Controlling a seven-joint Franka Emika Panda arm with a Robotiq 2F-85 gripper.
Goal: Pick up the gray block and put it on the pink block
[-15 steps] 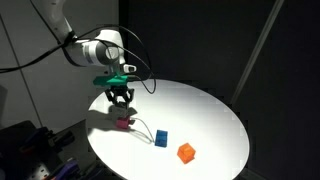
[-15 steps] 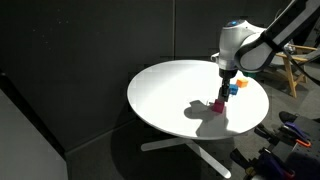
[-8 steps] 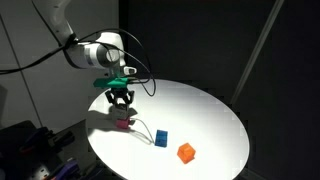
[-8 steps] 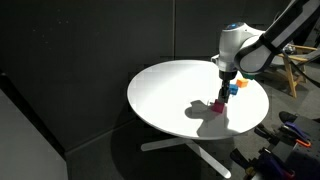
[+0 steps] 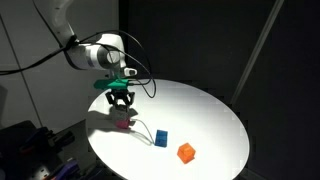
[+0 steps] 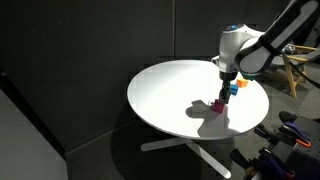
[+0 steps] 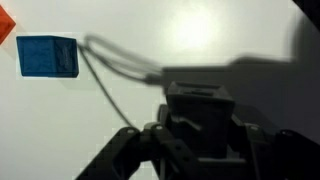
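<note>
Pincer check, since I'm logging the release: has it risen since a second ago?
No. The pincer has come down slightly, closer to the pink block.

one blue cube (image 5: pixel 161 138), one orange cube (image 5: pixel 186 153), one pink block (image 5: pixel 124 124), one round table (image 5: pixel 205 112)

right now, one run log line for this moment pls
tool above stack | gray block on pink block | tool grip: cannot tell | blue cube untouched

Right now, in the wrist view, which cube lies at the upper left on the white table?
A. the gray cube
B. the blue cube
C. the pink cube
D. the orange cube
B: the blue cube fills the upper-left corner, lying on the white table beside a thin cable.
</note>
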